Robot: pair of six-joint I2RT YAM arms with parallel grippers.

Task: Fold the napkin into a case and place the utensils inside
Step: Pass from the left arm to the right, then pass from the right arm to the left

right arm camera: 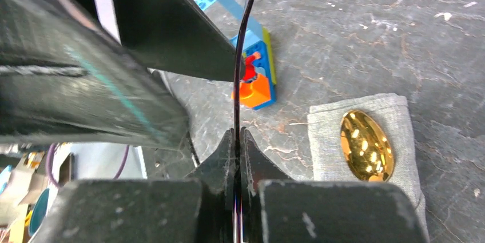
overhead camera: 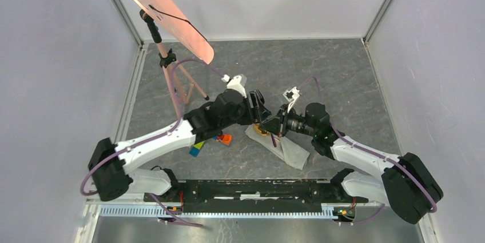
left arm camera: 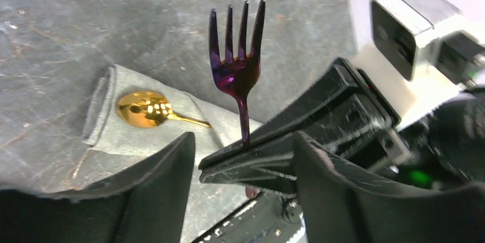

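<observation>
The napkin is folded into a narrow grey-green case, also in the left wrist view and the right wrist view. The gold spoon lies on it with its bowl at the open end and its handle running under a fold. My right gripper is shut on the handle of the purple fork and holds it above the table, tines free. My left gripper is open, and its fingers straddle the right gripper's shut fingertips. Both grippers meet just above the case's far end.
Colourful toy blocks lie on the dark table just left of the case, under the left arm. A pink stand with a pink panel stands at the back left. Walls close in the table on three sides.
</observation>
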